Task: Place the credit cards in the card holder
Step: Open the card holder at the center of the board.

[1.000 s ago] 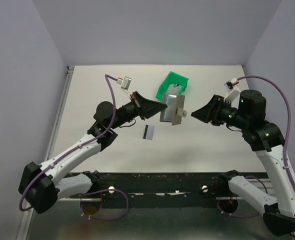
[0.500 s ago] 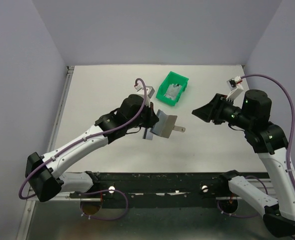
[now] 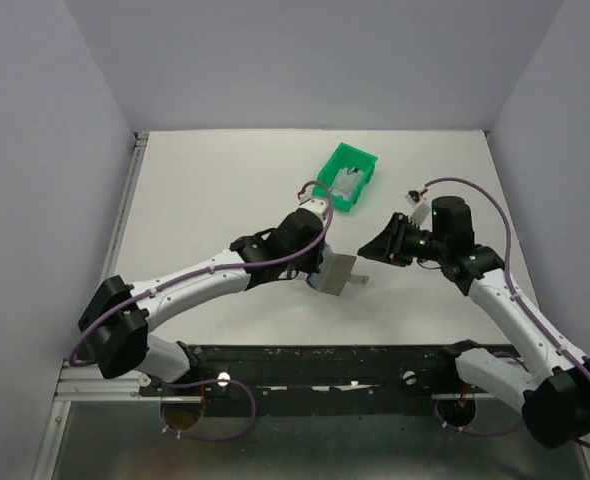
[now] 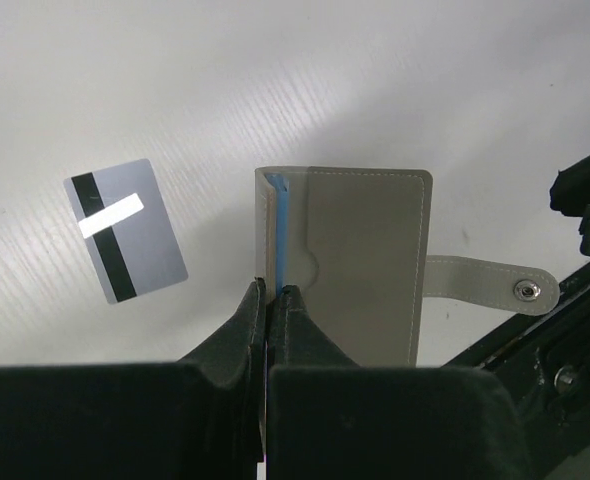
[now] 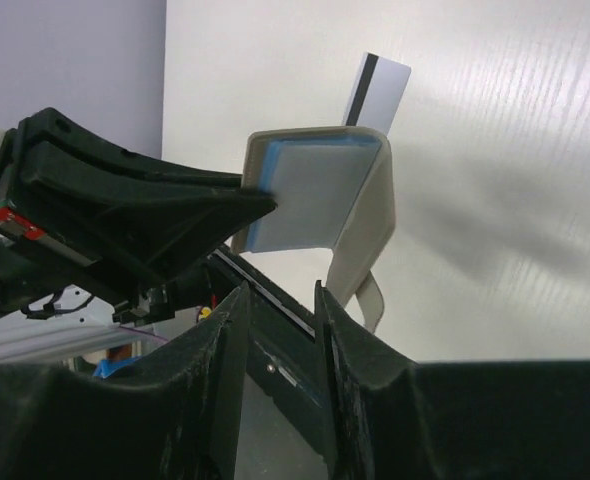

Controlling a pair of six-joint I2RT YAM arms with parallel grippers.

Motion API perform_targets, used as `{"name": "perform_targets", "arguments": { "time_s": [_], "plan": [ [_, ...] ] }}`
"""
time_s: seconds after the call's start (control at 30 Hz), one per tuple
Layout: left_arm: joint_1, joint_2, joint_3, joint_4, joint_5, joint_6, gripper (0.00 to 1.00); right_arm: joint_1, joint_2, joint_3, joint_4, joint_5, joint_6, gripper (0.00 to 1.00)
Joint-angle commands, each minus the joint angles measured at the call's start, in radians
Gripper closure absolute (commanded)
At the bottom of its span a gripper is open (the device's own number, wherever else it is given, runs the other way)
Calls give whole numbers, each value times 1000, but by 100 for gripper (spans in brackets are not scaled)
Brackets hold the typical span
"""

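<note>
The grey-brown card holder [image 4: 367,250] hangs half open, its light blue inside [image 5: 310,195] facing my right gripper. My left gripper [image 4: 272,291] is shut on one of its flaps, at the outer edge. In the top view the card holder [image 3: 337,272] is just below the table's middle, with the left gripper [image 3: 321,266] at its left edge. My right gripper [image 3: 367,248] hovers just right of it, apart from it. Its jaws [image 5: 278,292] stand open with nothing between them. One credit card [image 4: 125,230] with a dark stripe lies flat on the table beyond the holder. Another credit card [image 3: 347,184] lies in the green bin.
The green plastic bin [image 3: 333,163] stands at the back centre of the white table. The holder's snap tab [image 4: 495,288] sticks out sideways toward the right gripper. Grey walls close in the table on three sides. A black rail runs along the near edge [image 3: 325,360].
My left arm has swung the card holder from beside the green bin down toward the table's middle. The right gripper has come left, close to the holder, and its jaws have narrowed.
</note>
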Motion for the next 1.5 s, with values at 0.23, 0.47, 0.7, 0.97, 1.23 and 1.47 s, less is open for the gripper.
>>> {"name": "perform_targets", "arguments": {
  "time_s": [0.23,0.47,0.7,0.97,1.23,1.47],
  "plan": [
    [-44,139,5,129,-63,-61,100,15,116,-145,283,-59,86,76],
    [-45,170,6,169,-52,-79,100,55,306,-151,324,-25,113,87],
    [-45,197,0,179,-34,-96,100,115,490,-130,353,7,132,91],
    [-45,202,-23,201,-3,-107,100,127,587,-136,341,58,133,92],
    [-45,219,-32,215,29,-110,100,127,631,-128,321,87,126,93],
    [-44,217,-35,221,38,-110,87,125,641,-124,320,87,126,93]
  ]
}}
